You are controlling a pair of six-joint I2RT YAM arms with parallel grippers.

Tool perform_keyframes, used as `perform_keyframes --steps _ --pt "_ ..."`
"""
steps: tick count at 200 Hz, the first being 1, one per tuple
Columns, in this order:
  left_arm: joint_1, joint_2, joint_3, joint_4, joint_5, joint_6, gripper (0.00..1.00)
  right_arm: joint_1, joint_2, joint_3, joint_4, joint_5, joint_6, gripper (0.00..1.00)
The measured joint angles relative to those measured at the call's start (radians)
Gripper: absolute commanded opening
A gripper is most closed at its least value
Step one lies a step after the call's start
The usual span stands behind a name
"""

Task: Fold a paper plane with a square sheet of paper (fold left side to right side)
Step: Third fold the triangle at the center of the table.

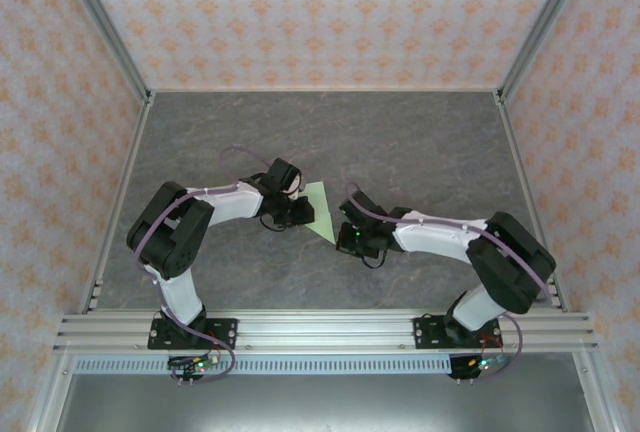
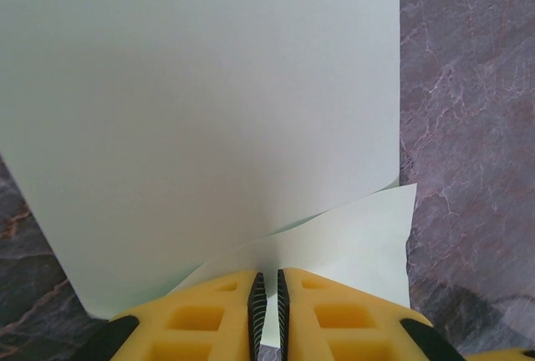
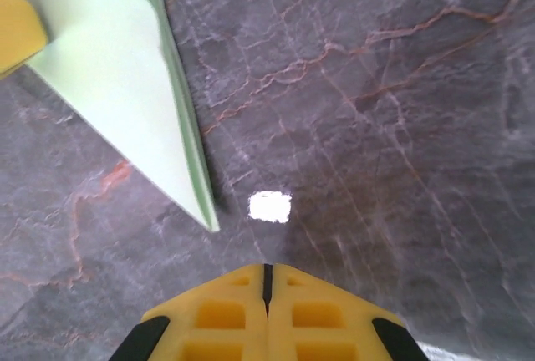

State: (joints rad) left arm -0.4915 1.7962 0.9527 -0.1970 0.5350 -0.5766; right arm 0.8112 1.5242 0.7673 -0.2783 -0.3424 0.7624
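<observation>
We see pale green paper (image 1: 320, 210), folded into a tapering shape with one sharp point aimed toward the arms' bases. From the left wrist, one layer rises in front of the camera above another lying lower (the crease itself is hidden). The left gripper (image 2: 267, 290) holds its yellow fingers slightly apart at the paper's near edge. The right gripper (image 3: 267, 271), fingers pressed together and holding nothing, is just beside the paper's point. The paper lies mid-way across a dark grey marbled table (image 1: 420, 142), enclosed by pink patterned walls (image 1: 320, 12).
</observation>
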Motion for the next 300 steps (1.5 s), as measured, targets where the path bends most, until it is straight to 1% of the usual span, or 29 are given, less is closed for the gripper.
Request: perform_keyframes --steps 17,35,76,108,145,185,205,223,250,300 --pt "-0.001 0.000 0.000 0.000 0.000 -0.002 0.19 0.000 -0.015 0.038 -0.009 0.002 -0.012 0.00" --pt "-0.006 0.000 0.002 0.000 -0.002 -0.002 0.19 0.000 0.003 0.082 0.011 0.001 -0.015 0.00" --pt "-0.006 0.000 0.002 0.000 -0.002 -0.002 0.18 0.000 0.145 0.161 0.052 0.006 -0.014 0.00" --pt "-0.006 0.000 0.004 -0.003 -0.002 -0.002 0.18 -0.001 0.202 0.164 0.041 0.016 -0.013 0.00" --pt "-0.009 -0.017 0.002 -0.016 -0.014 -0.002 0.19 -0.005 0.206 0.151 0.057 0.017 -0.002 0.00" --pt "-0.011 -0.133 -0.030 -0.026 -0.019 -0.003 0.19 -0.009 0.201 0.138 0.075 0.009 0.000 0.00" --pt "-0.011 -0.180 -0.040 -0.014 0.005 -0.007 0.14 -0.009 0.201 0.138 0.075 0.008 0.000 0.00" --pt "-0.013 -0.187 -0.059 0.011 0.036 -0.023 0.10 -0.010 0.201 0.138 0.075 0.006 -0.004 0.00" --pt "-0.027 -0.157 -0.087 0.041 0.079 -0.042 0.08 -0.010 0.202 0.138 0.075 0.003 -0.007 0.00" --pt "-0.045 -0.095 -0.096 0.092 0.136 -0.063 0.08 -0.013 0.205 0.140 0.074 -0.005 -0.008 0.00"
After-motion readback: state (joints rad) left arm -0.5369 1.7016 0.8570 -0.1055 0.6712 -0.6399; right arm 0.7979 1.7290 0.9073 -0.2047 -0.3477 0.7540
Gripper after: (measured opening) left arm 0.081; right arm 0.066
